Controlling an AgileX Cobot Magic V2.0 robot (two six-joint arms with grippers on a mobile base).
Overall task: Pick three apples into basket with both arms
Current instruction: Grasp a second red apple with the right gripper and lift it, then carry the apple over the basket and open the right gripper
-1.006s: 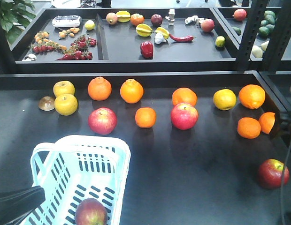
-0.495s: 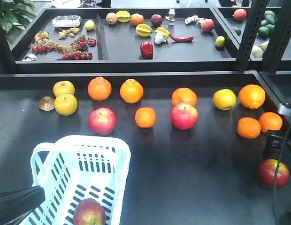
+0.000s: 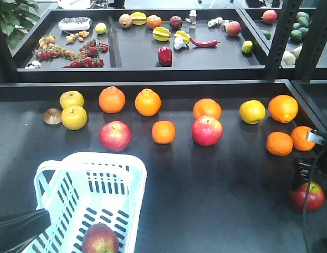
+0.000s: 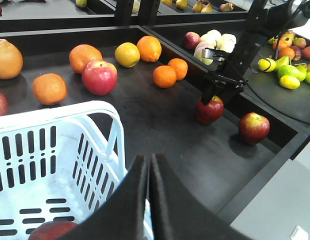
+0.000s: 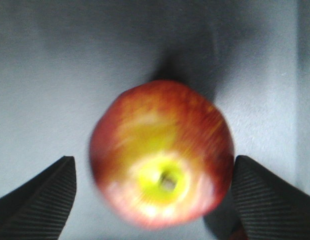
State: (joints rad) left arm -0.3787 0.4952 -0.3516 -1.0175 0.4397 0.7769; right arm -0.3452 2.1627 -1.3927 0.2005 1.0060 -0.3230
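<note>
Three dark maroon apples are in sight. One apple lies on the slotted bottom of the pale blue-white basket, at its near end, with the flat handle folded down along the rim. A second apple sits on the black table near its right edge. The right gripper hangs directly over it. From the right wrist camera its two ribbed fingers stand spread wide apart, one on each side of that apple and not touching it. The apple's yellow stem dip faces up at the lens, though the picture is blurred. A third apple rests further toward the table corner, just beyond the second and apart from it; only the left wrist camera shows it whole. The left gripper hovers above the near left side of the basket with its fingers pressed together and nothing between them. Across the middle of the table lie two brighter pink-red apples, well apart from the basket. Oranges and yellow fruit are ranged around them. In the back tray a white packet carries print too small to read.
</note>
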